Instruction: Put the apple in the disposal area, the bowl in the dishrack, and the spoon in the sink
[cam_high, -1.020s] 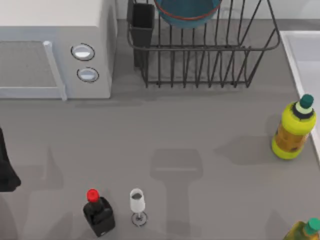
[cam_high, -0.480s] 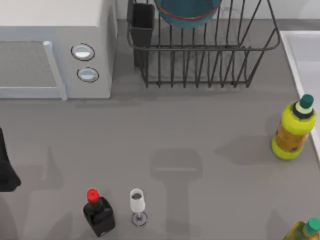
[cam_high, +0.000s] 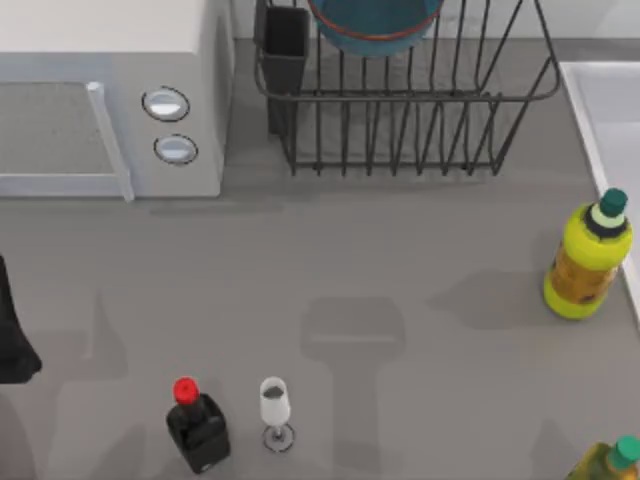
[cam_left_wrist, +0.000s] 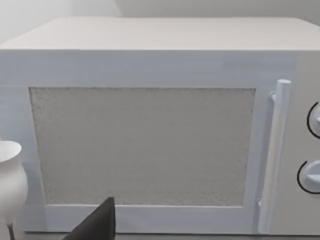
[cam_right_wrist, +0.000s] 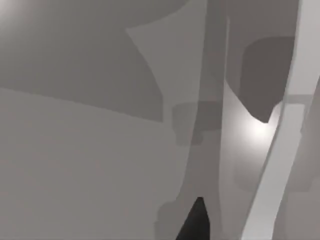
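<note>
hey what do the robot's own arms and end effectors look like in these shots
Little shows. The left arm is a plain matte black shape at the table's left edge. Each wrist view shows one dark, pointed black tip of its end effector: left, right. No cables or markings are visible.

blue bowl (cam_high: 375, 25) — reddish rim, dark wire dishrack (cam_high: 420, 110)

The grey worktop (cam_high: 400, 260) lies open mid-way; a white microwave (cam_high: 110, 100), dark wire dishrack (cam_high: 420, 130), yellow bottle (cam_high: 588, 260) and black red-capped bottle (cam_high: 197, 428) ring it.
</note>
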